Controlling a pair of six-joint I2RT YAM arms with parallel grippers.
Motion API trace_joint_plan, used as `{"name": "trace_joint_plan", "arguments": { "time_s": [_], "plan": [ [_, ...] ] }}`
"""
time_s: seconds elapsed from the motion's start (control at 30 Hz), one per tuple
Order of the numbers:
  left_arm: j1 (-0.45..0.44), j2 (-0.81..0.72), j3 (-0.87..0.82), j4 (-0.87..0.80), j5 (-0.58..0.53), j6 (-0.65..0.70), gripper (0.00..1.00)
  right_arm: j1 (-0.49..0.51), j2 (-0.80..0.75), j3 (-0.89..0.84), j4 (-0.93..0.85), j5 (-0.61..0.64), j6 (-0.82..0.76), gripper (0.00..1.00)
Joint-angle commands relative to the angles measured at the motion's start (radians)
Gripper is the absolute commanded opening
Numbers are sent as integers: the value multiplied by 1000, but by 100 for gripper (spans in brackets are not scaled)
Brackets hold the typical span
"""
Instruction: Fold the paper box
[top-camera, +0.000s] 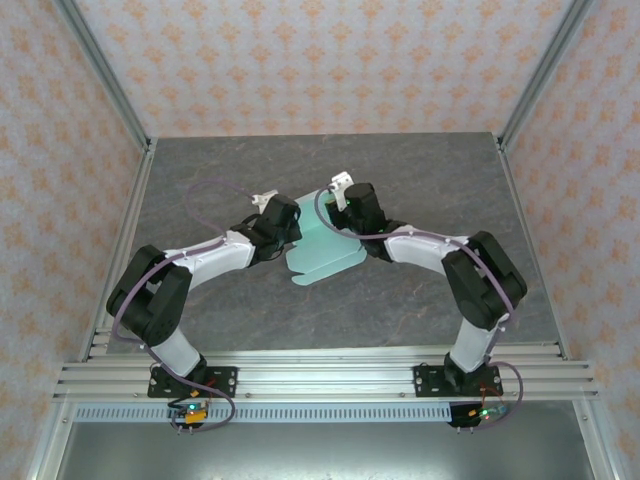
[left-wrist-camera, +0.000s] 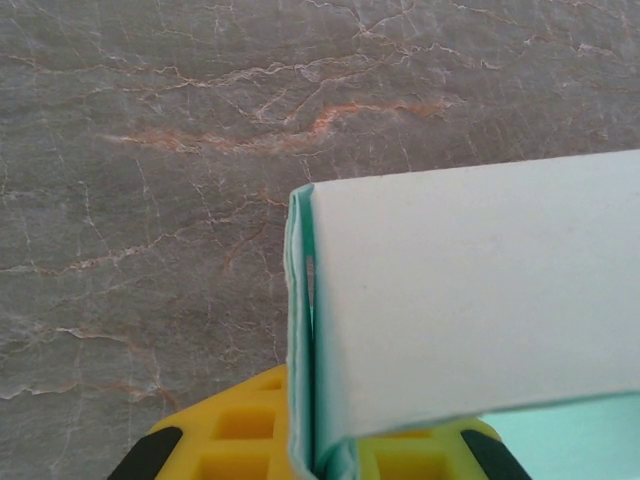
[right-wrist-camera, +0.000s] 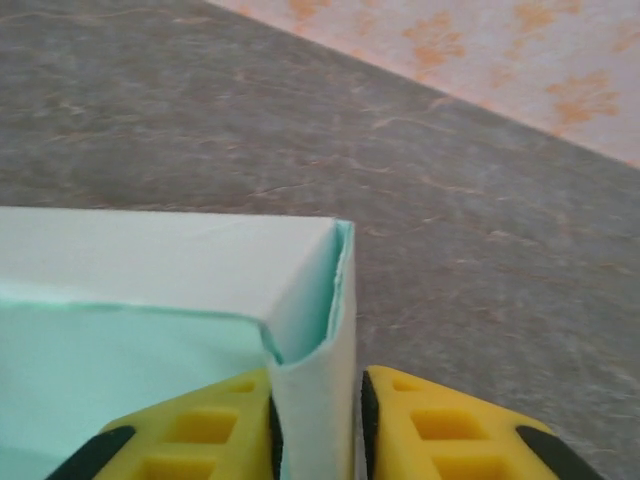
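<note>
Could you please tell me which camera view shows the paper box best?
The top external view: most of the outline of the paper box shows there, rounded tab included. The left wrist view gives one folded edge close up; the right wrist view gives one folded corner close up.

paper box (top-camera: 325, 256) mid-table, bare table (top-camera: 420, 172) all around

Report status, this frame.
Left tool: shut on a box edge. Right tool: still closing on another. Box part-folded, held by the left tool only. Nothing in the way.
</note>
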Motion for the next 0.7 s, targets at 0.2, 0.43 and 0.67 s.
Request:
{"name": "trace_joint_plan", "arguments": {
  "time_s": [0.2, 0.43, 0.67],
  "plan": [
    [-7, -5, 15, -17, -31, -31, 0, 97, 59, -16, 201, 440, 40, 26],
    [-13, -18, 1, -25, -84, -31, 0, 130, 94, -33, 226, 429, 159, 35],
    [-13, -30, -10, -32, -96, -18, 0, 49, 26, -81, 232, 15, 87, 37]
  ]
}}
